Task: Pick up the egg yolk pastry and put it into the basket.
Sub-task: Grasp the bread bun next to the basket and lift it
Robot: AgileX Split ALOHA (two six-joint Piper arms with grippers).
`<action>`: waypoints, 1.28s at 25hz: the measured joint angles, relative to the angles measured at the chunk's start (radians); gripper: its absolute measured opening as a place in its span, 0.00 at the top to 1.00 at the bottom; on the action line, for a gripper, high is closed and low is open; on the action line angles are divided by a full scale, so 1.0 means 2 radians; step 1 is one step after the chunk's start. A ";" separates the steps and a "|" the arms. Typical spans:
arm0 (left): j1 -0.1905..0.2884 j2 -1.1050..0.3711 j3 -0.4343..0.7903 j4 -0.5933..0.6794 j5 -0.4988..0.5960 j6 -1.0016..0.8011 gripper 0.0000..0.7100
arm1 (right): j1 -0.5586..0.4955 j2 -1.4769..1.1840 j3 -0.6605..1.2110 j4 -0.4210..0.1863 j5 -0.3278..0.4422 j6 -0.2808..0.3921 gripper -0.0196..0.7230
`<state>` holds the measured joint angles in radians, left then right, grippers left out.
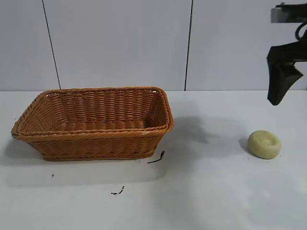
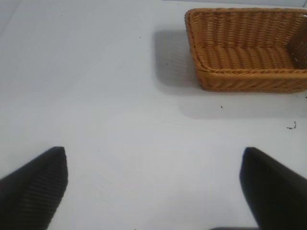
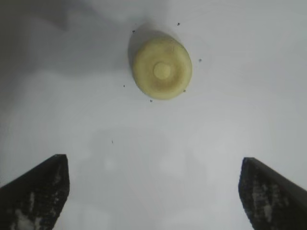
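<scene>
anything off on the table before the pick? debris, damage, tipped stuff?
Minor only: dark specks and a small dark strand lie on the table by the basket, and specks ring the egg yolk pastry. Basket sits upright; pastry looks intact.

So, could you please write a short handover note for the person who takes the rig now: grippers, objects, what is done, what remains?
Right gripper: open, empty, raised above the table near the egg yolk pastry.
Left gripper: open, empty, over bare table, away from the basket.
Pastry: on the table, to the right of the basket in the exterior view, not touched.
Basket: on the table, nothing visible inside.
Done: nothing picked yet.
Left: lower the right gripper, grasp the pastry, carry it over and place it into the basket.
</scene>
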<state>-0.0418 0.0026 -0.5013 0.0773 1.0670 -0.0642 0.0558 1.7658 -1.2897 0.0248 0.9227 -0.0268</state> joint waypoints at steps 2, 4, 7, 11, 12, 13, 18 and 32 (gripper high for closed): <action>0.000 0.000 0.000 0.000 0.000 0.000 0.02 | 0.000 0.034 -0.016 0.000 -0.013 0.001 0.08; 0.000 0.000 0.000 0.000 0.000 0.000 0.02 | 0.000 0.065 -0.029 0.000 -0.026 0.003 0.08; 0.000 0.000 0.000 0.000 0.000 0.000 0.02 | 0.000 0.101 -0.035 0.000 -0.049 0.006 0.08; 0.000 0.000 0.000 0.000 0.000 0.000 0.02 | 0.000 0.137 -0.036 0.000 -0.059 0.006 0.08; 0.000 0.000 0.000 0.000 0.000 0.000 0.02 | 0.000 0.144 -0.036 0.000 -0.062 0.006 0.08; 0.000 0.000 0.000 0.000 0.000 0.000 0.02 | 0.000 0.149 -0.036 0.000 -0.067 0.006 0.08; 0.000 0.000 0.000 0.000 0.000 0.000 0.02 | 0.000 0.164 -0.036 -0.004 -0.104 0.007 0.10; 0.000 0.000 0.000 0.000 0.000 0.000 0.02 | 0.000 0.181 -0.036 -0.002 -0.094 0.007 0.45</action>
<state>-0.0418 0.0026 -0.5013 0.0773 1.0670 -0.0642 0.0558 2.1279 -1.3613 0.0204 0.7341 -0.0125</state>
